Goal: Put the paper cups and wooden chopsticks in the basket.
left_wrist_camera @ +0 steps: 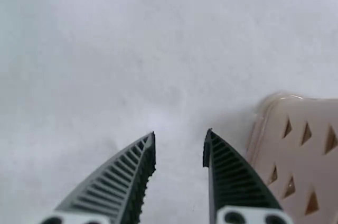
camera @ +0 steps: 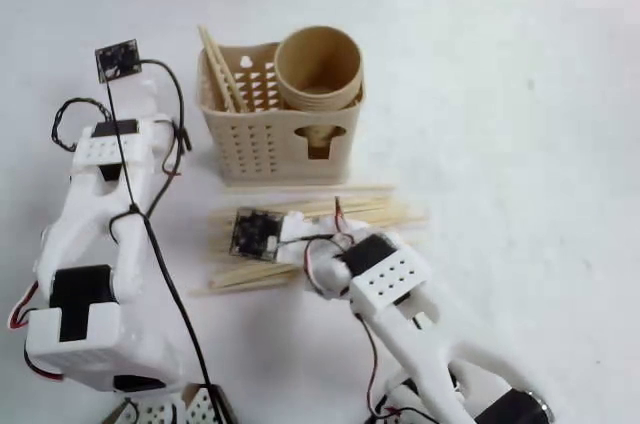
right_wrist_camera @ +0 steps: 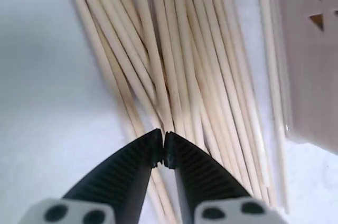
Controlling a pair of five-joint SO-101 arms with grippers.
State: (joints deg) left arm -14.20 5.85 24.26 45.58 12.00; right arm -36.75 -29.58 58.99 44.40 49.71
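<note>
Basket: beige perforated plastic basket (camera: pixel 270 149), far centre of white table (camera: pixel 520 144).
Cups: tan paper cups (camera: pixel 318 66), stacked upright in basket's right side.
Chopsticks: few pale wooden chopsticks (camera: pixel 222 69) leaning in basket's left side; loose pile (right_wrist_camera: pixel 174 49) flat on table, just near of basket.
Left gripper (left_wrist_camera: pixel 179 138): jaws spread, nothing between, over bare table just left of basket.
Right gripper (right_wrist_camera: pixel 162 147): above loose pile, tips pressed together; unclear whether a stick is pinched.

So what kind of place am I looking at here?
Probably a robotics test bench, not a kitchen: two robot arms with wired cameras sit on a plain white table, with a basket and loose chopsticks staged as props.
</note>
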